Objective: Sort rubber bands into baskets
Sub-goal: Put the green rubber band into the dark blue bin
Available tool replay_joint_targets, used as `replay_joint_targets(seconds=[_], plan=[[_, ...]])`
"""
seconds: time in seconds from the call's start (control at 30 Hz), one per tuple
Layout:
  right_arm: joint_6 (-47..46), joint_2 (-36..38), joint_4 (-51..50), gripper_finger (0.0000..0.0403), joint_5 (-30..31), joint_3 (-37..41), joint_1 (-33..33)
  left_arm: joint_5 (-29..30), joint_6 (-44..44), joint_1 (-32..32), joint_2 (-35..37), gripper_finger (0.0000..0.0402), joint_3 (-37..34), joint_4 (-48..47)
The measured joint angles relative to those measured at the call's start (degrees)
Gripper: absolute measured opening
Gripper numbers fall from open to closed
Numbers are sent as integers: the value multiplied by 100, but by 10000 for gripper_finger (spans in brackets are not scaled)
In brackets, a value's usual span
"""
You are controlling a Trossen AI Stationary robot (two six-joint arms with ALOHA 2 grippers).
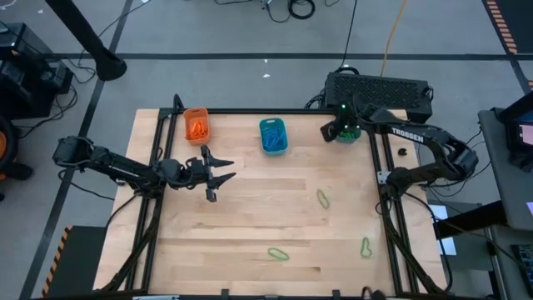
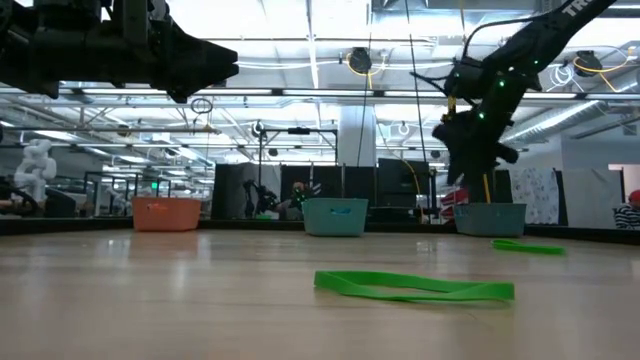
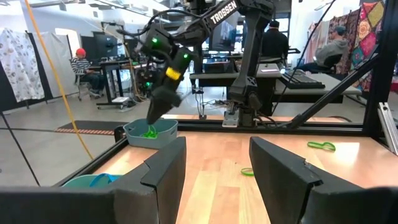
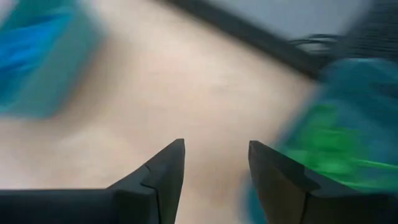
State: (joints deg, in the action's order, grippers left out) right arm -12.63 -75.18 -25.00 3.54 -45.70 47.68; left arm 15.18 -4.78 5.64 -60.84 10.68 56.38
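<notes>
Over at about 1 o'clock on the table, the right gripper hangs above the far-right teal basket, fingers spread and empty, green rubber bands inside, so it looks like a drop-off. Left gripper waits at 9 o'clock, spread too. Three green bands lie loose around 5 o'clock, well clear of the edges. Orange basket and middle teal basket hug the far rail.

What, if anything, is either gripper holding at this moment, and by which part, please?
Nothing is held. The right gripper is open above the teal basket holding green rubber bands; the left gripper is open and empty over the table.
</notes>
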Motion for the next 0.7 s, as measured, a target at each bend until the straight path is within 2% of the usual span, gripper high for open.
replay_joint_targets(seconds=[0.17, 0.23, 0.57, 0.7], plan=[[203, 2, 15, 165, -1582, -55, -744, 0, 0, 0, 2, 185, 0, 0], [105, 2, 95, 163, -1968, -56, -1219, 0, 0, 1, 0, 185, 0, 1], [-322, 2, 943, 160, -2151, -59, -4053, 0, 4, -1, 0, 185, -2, 2], [-321, 3, 1463, 160, -2016, -60, -5070, -227, 17, -1, 1, 185, -2, -16]])
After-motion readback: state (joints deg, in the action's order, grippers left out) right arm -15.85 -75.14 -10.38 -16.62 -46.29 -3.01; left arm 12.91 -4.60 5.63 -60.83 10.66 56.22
